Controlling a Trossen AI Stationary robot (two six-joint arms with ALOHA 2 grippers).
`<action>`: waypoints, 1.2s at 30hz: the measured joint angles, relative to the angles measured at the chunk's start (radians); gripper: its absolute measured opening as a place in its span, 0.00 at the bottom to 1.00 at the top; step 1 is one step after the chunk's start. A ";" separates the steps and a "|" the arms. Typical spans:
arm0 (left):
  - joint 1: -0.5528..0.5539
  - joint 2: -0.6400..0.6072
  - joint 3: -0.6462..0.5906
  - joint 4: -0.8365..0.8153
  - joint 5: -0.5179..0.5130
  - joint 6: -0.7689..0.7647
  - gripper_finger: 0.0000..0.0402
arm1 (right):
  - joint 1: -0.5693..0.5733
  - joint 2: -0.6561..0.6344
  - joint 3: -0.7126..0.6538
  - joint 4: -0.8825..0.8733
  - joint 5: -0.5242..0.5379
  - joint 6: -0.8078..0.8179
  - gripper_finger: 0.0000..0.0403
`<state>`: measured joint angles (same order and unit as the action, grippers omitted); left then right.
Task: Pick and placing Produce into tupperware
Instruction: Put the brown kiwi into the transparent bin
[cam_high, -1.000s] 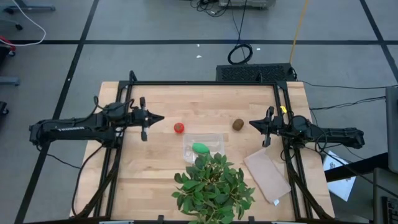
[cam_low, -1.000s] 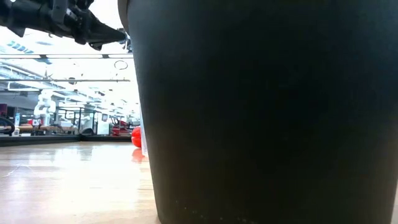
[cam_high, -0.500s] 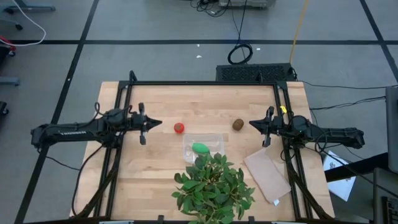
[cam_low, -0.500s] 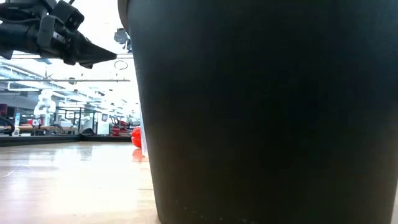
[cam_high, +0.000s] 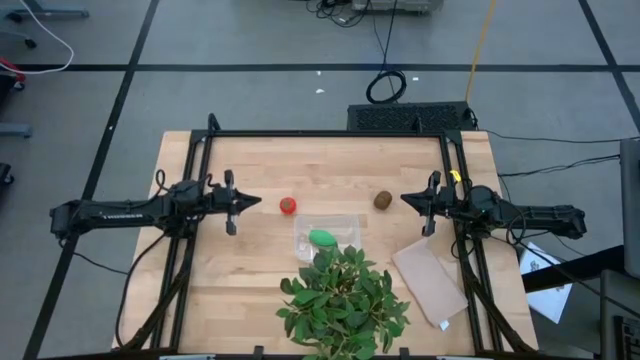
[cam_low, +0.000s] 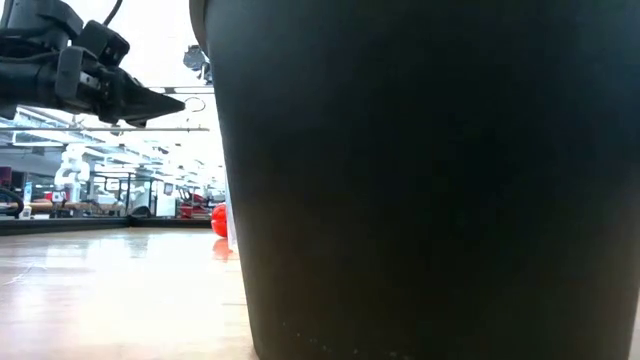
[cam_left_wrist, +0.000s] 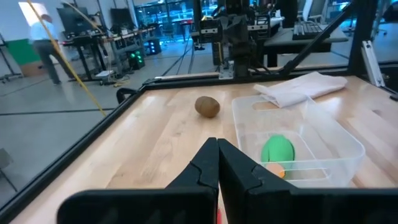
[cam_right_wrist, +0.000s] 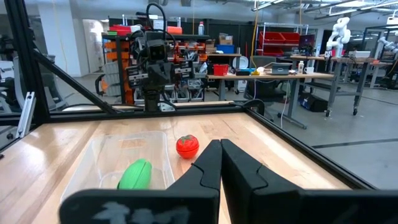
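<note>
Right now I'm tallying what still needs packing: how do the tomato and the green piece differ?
The tomato is red and round; the green piece is bright green and oblong. The tomato sits on the bare wood beside the clear container, near the left gripper; the green piece lies inside the container. Both are small toy foods, and neither is held by a gripper.

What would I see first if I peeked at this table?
Probably the big leafy plant at the table's near edge, right beside the clear tub with a green piece inside. Next, the red tomato and brown kiwi sitting loose on the wood, each in front of a shut gripper: left gripper by the tomato, right gripper by the kiwi.
</note>
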<state>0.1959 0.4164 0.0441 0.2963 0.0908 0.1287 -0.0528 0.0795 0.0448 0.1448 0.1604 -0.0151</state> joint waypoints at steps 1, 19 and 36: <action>0.000 0.000 0.000 -0.004 0.012 0.004 0.00 | 0.000 0.000 0.000 0.000 0.000 0.000 0.00; 0.000 0.002 0.000 -0.008 0.021 0.027 0.05 | 0.000 0.015 0.027 0.025 0.051 -0.007 0.16; 0.000 0.002 0.000 -0.007 0.005 0.054 0.05 | -0.100 0.336 0.376 -0.252 0.335 0.030 0.68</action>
<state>0.1961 0.4185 0.0444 0.2890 0.0959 0.1827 -0.1525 0.4157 0.4212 -0.1072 0.4956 0.0147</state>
